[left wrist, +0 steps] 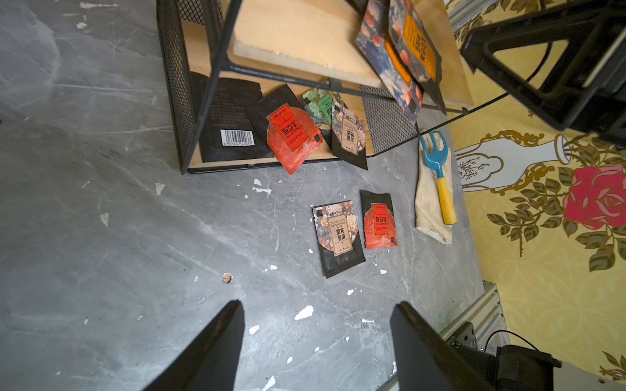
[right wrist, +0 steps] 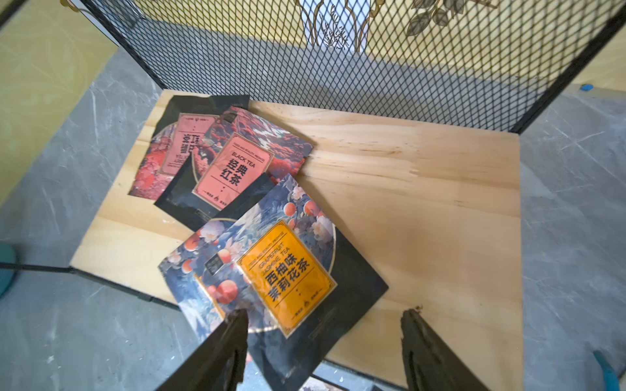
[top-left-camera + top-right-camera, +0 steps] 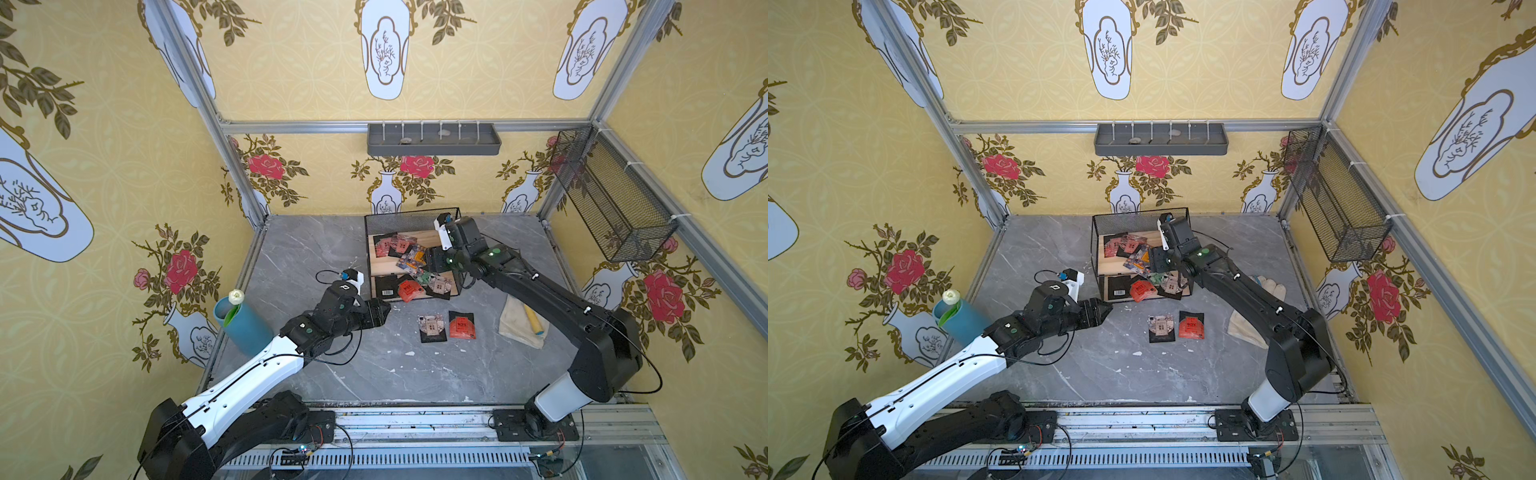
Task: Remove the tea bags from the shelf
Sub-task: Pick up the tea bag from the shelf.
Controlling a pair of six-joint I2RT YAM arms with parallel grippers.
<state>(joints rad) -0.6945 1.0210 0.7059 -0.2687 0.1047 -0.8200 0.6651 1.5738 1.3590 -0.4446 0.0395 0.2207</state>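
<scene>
The right gripper point(image 2: 325, 311), at frame bottom, is being held open over the orange tea bag point(image 2: 288, 267) overhanging the shelf point(image 2: 423, 203), apparently for pinching; the left gripper point(image 1: 318, 303) is being held open, empty.

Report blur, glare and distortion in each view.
Both top views: even light, wide-angle splay of the frame. Left wrist: sharp on the red tea bag in the shelf, slight sheen. Right wrist: softer overall, orange tea bag print legible.

Pink tea bag point(image 2: 233, 169) reads "BLACK TEA"; orange-labelled tea bag point(image 2: 288, 274), "GRAPEFRUIT JASMINE TEA".
</scene>
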